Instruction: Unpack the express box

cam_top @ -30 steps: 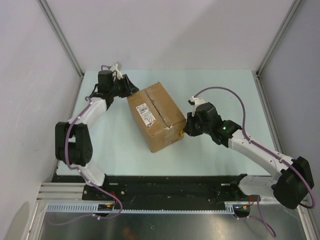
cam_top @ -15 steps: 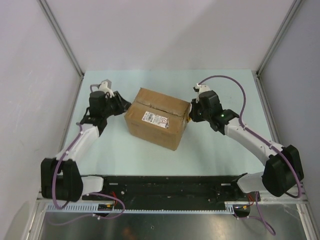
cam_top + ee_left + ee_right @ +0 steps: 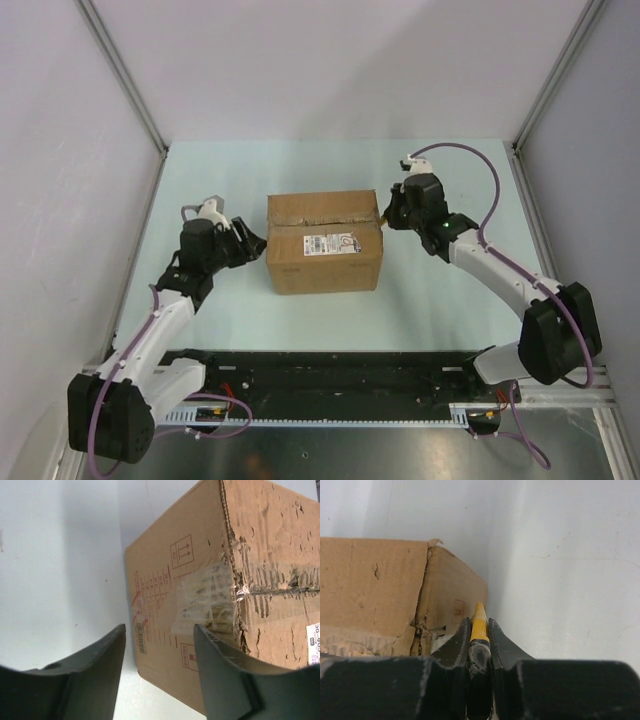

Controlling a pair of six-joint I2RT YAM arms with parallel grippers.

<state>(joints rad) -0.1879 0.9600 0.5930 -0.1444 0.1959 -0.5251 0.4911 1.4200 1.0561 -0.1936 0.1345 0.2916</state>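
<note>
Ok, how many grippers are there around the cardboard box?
2. The left gripper, open, is beside the express box's left side. The right gripper is at its far right corner, shut on a yellow tool. None seems hidden.

A pale green desk (image 3: 440, 300) is spreading across the middle of the scene, taking soft shadows in the wrist views. Plain grey-white wall panels (image 3: 330, 70) are closing it in at the back and on both sides, with aluminium posts (image 3: 120, 75) slanting up from the far corners. A black rail (image 3: 340, 365) is running along the desk's near edge, and a slotted strip (image 3: 330, 422) is lying just in front of it. A yellow tool (image 3: 479, 614) with a black collar is sitting pinched between the jaws of the right gripper (image 3: 480, 630), its tip poking out beyond them.
</note>
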